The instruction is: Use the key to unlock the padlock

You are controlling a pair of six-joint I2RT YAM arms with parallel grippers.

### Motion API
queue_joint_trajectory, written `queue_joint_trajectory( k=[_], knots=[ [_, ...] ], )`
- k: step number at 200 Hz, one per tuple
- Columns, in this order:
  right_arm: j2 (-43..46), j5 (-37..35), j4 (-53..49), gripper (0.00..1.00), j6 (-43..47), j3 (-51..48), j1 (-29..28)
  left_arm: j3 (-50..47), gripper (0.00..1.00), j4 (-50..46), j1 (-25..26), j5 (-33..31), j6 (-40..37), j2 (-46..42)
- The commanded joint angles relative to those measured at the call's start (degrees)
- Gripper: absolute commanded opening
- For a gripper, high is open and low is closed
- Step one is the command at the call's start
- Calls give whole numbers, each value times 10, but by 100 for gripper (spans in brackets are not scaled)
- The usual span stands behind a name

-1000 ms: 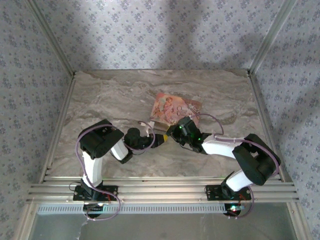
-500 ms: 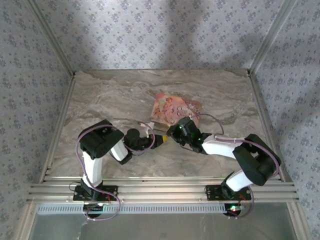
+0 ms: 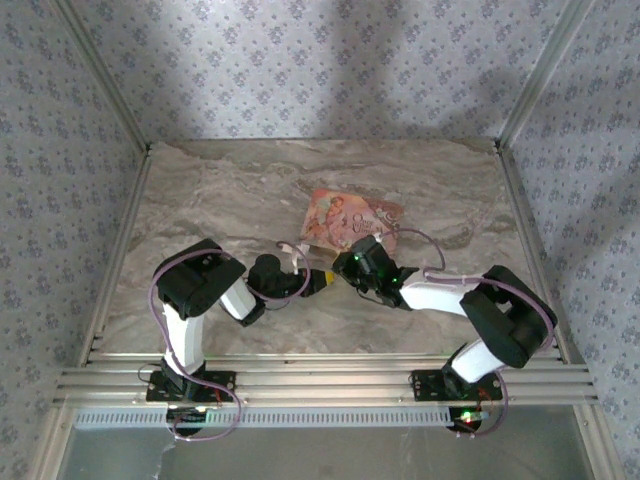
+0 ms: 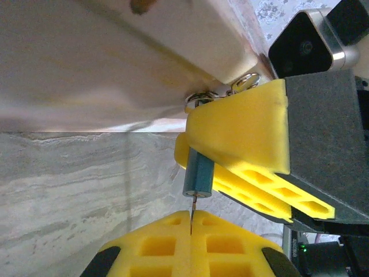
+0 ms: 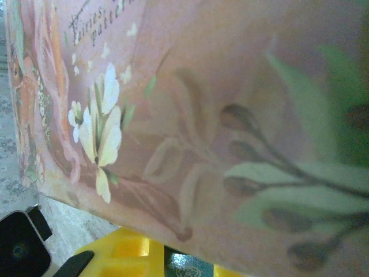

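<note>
L gripper (image 4: 191, 226) has just been closed. Its yellow fingers, slightly apart a sec ago, are now pressed together w/ the key (image 4: 193, 205) pinched btwn them, its thin blade pointed at the padlock (image 4: 198, 178). Arm pos. in the top view is hardly changed.

The padlock is clamped btwn the two yellow fingers of R gripper (image 4: 185, 141). It is held just near of the pink floral box (image 3: 350, 218), approx. mid-table (image 3: 220, 200) and a bit right of centre. Its lower end is faced toward the key. The blade tip is seen right at that end, but whether it's touching or already entered can't be told.

Judged: the key is now secured, so insertion & turning can be tried next. The lock is taken as not yet opened. Alignment looks tight, and a slight tilt could jam or bend the blade.
</note>
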State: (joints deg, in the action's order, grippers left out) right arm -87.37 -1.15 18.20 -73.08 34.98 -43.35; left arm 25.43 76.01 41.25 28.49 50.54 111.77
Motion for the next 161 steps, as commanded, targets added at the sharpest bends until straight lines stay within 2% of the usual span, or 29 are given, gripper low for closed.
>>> queue_joint_trajectory(
  k=[1,17,24,39,76,137,161],
  knots=[
    [-18,66,-33,0,-41,7,-28,21,0,46,2,-32,-55,-16],
    [-17,65,-51,0,-38,19,-28,10,0,46,7,-57,-99,-10],
    [-15,64,-58,4,-36,23,-28,4,0,43,11,-70,-118,-10],
    [-12,61,-75,20,-30,32,-28,-7,0,35,17,-94,-150,-9],
    [5,51,-96,48,-24,35,-26,-30,0,37,19,-122,-195,8],
    [18,39,-110,52,-13,29,-9,-37,0,-16,40,-166,-255,-22],
    [15,28,-109,52,-5,28,-1,-32,0,-35,42,-165,-258,-33]
  ],
)
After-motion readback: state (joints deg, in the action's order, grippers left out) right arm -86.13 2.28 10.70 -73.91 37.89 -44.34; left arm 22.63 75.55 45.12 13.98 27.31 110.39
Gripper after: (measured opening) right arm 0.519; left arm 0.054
